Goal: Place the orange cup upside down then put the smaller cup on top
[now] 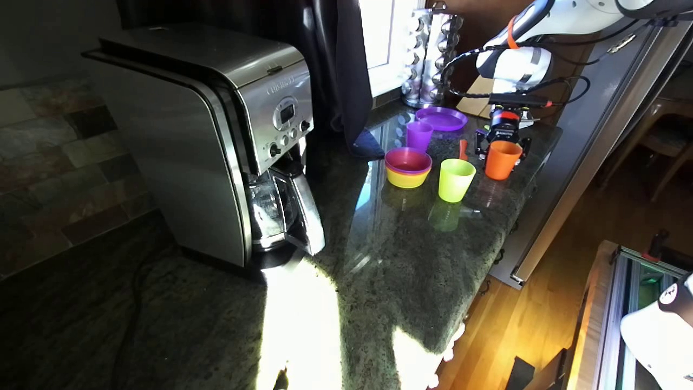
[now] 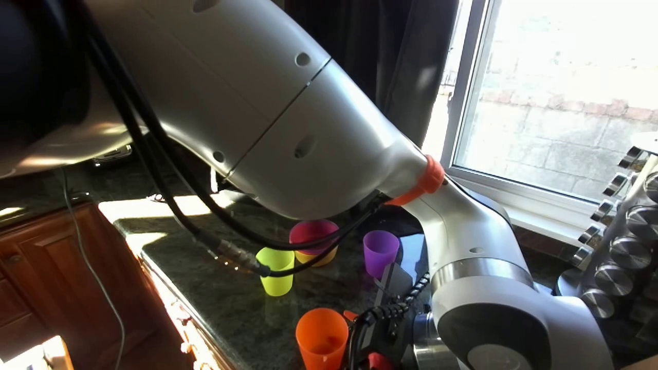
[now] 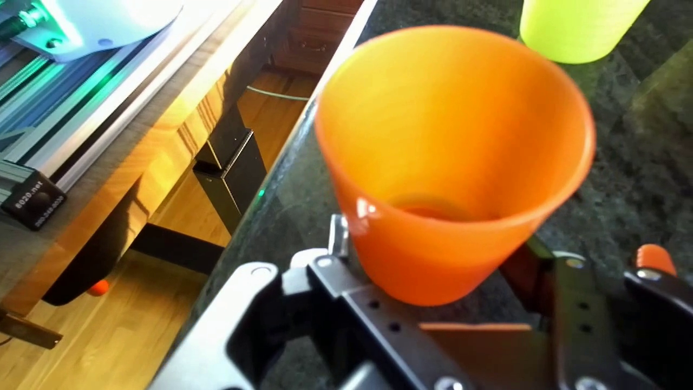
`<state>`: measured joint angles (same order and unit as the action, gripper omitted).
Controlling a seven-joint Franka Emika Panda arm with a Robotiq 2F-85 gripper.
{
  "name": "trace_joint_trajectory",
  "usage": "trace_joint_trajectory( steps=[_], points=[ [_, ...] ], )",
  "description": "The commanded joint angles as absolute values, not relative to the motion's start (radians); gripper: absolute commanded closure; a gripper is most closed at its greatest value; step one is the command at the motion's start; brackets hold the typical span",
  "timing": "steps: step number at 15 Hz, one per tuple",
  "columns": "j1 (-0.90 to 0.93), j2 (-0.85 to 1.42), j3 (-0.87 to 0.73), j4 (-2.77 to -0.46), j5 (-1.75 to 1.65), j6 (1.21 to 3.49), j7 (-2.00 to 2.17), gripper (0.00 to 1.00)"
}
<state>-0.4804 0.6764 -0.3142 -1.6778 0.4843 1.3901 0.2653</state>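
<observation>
Straddling gripper: jaws well apart, one each side of the orange cup; clasping or slack, impossible to say
Mouth-up orange cup: right of frame in an exterior view, upper middle in wrist view
Upright lime green cup: on countertop, nearer frame centre

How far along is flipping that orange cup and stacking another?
Reaching looks done: the gripper has a finger on each side of the orange cup. In hand: apparently grasping; firmness unclear. Left: inverting it, as its mouth faces up, then stacking; the purple cup and lime green cup stand elsewhere.
</observation>
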Motion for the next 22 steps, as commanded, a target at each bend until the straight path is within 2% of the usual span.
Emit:
trace_joint_trajectory(
  steps=[1,6,16,19,22],
  points=[
    [-0.479,0.671,-0.314,-1.686,0.506,1.419,0.255,0.57],
    [-0.415,0.491,-0.349,-1.864,0.475,1.659,0.263,0.57],
    [-0.274,0.186,-0.356,-2.238,0.358,2.359,0.448,0.57],
    [-0.25,0.145,-0.362,-2.309,0.248,2.448,0.575,0.57],
    [-0.245,0.125,-0.369,-2.332,0.147,2.428,0.677,0.57]
  ],
)
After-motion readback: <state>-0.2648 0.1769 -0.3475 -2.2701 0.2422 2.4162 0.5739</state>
